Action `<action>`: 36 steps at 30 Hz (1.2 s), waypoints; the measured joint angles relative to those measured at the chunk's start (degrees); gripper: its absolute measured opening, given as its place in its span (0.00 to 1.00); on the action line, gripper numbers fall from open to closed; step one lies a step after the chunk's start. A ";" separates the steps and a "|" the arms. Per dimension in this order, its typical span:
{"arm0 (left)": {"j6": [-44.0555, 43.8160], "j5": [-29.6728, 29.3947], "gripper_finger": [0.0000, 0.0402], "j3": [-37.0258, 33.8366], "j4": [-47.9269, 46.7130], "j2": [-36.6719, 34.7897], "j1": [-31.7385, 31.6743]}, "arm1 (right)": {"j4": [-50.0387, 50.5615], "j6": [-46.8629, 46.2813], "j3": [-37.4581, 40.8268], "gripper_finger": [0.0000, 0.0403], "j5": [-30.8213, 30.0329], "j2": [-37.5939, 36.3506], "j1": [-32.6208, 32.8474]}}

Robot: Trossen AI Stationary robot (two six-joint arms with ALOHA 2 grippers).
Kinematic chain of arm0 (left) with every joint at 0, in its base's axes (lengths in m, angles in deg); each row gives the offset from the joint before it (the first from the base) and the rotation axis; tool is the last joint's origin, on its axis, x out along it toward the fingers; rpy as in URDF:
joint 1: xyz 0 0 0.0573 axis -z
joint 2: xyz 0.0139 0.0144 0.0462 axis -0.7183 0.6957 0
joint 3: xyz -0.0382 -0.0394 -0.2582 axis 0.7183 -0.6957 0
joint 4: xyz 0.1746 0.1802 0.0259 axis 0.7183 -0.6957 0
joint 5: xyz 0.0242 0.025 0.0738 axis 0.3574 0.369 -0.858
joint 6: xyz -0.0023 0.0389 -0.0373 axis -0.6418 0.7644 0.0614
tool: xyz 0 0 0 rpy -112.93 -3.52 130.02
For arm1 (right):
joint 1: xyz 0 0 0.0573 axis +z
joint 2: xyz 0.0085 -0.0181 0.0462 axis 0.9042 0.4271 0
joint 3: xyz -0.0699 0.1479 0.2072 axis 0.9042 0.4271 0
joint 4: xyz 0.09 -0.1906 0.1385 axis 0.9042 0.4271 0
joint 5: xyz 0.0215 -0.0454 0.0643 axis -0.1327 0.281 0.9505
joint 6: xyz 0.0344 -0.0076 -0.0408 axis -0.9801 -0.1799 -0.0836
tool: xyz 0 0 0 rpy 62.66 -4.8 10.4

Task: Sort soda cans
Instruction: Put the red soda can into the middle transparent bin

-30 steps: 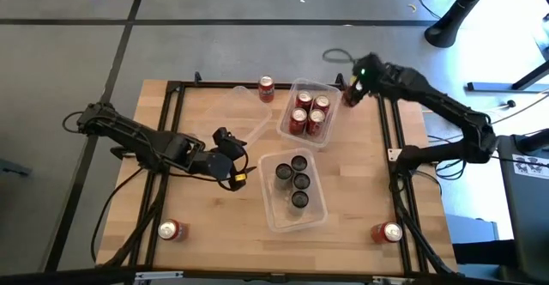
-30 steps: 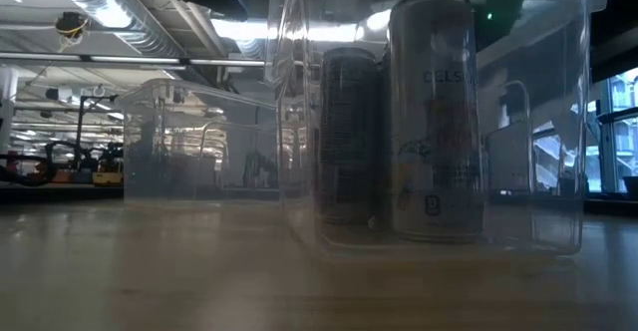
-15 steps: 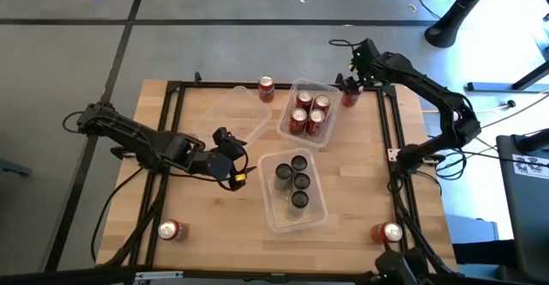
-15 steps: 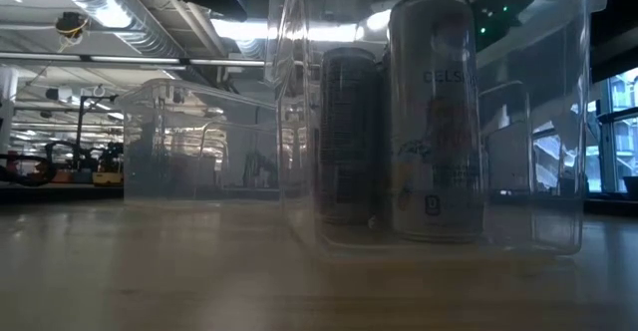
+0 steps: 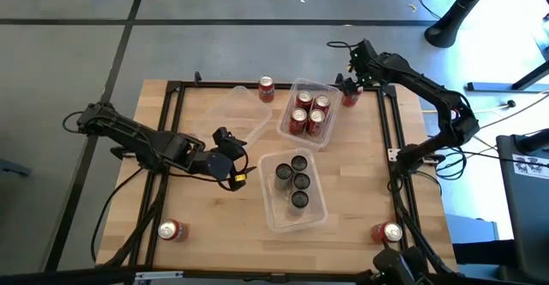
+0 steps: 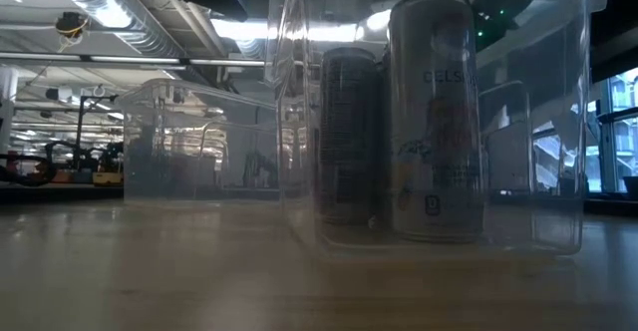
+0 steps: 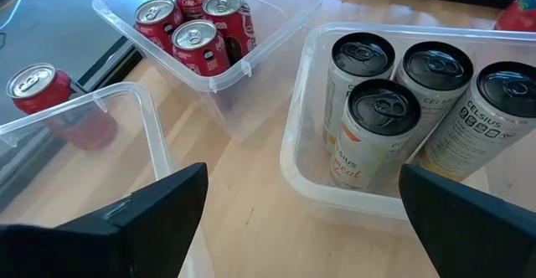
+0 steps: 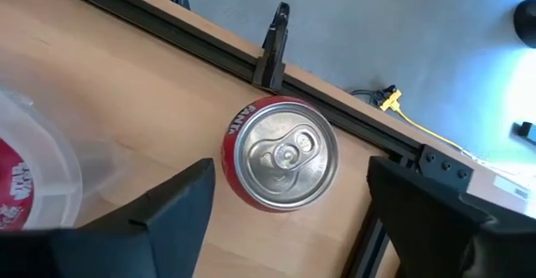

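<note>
In the right wrist view a red soda can (image 8: 280, 152) stands upright by the table's far right corner, silver top up. My right gripper (image 8: 291, 177) hangs over it, open, one finger on each side without touching; in the high view the gripper (image 5: 352, 79) sits just beyond the can (image 5: 349, 97). My left gripper (image 5: 230, 166) is open at the table's middle left, facing the bins. Several red cans stand in the far bin (image 5: 326, 87), several white cans (image 7: 381, 115) with black tops in the near bin (image 5: 273, 221).
An empty clear bin (image 5: 233, 113) lies left of the red-can bin. Loose red cans stand at the far edge (image 5: 266, 88), the near left corner (image 5: 171, 230) and the near right corner (image 5: 388, 232). A black frame rail (image 8: 335, 115) runs close behind the can under my right gripper.
My right arm has lowered its gripper and shifted it a little, bringing it over the red can at the far right corner. The can has stayed where it was. The left arm has kept still.
</note>
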 joint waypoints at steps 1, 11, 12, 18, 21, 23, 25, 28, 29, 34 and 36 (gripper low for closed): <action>-0.01 0.00 0.94 0.00 0.00 0.00 0.00 | -0.05 0.00 0.00 0.81 -0.20 0.00 0.00; -0.07 0.00 0.94 0.01 0.03 0.02 0.00 | -2.85 1.25 0.04 0.92 -3.44 0.00 0.00; -0.07 0.00 0.94 -0.06 0.20 0.02 0.00 | -2.43 0.94 0.04 0.90 -3.43 0.00 0.01; -1.01 0.02 0.94 -2.35 1.39 0.04 0.00 | -4.48 0.85 2.33 0.86 -1.93 0.16 -0.06; -1.17 0.04 0.94 -3.30 2.25 0.09 0.00 | -5.02 0.46 2.97 0.85 -0.89 0.96 -0.94; -1.19 0.04 0.94 -3.32 2.42 0.09 0.00 | -4.99 0.37 2.99 0.85 0.01 1.70 -1.22; -1.19 0.04 0.94 -3.32 2.49 0.09 0.00 | -5.01 -0.06 2.99 0.85 0.21 2.63 -1.22; -1.19 0.03 0.94 -3.34 2.83 0.09 0.00 | -5.13 -0.26 2.99 0.85 0.29 4.14 -1.20; -1.18 0.03 0.94 -3.34 2.91 0.09 0.00 | -5.19 -0.26 2.99 0.85 0.02 4.52 -1.14; -1.19 0.04 0.94 -3.34 2.86 0.09 0.00 | -5.07 -0.26 2.99 0.85 0.14 6.32 -1.16; -1.19 0.04 0.94 -3.34 2.84 0.09 0.00 | -5.02 -0.22 2.97 0.85 0.59 6.74 -1.16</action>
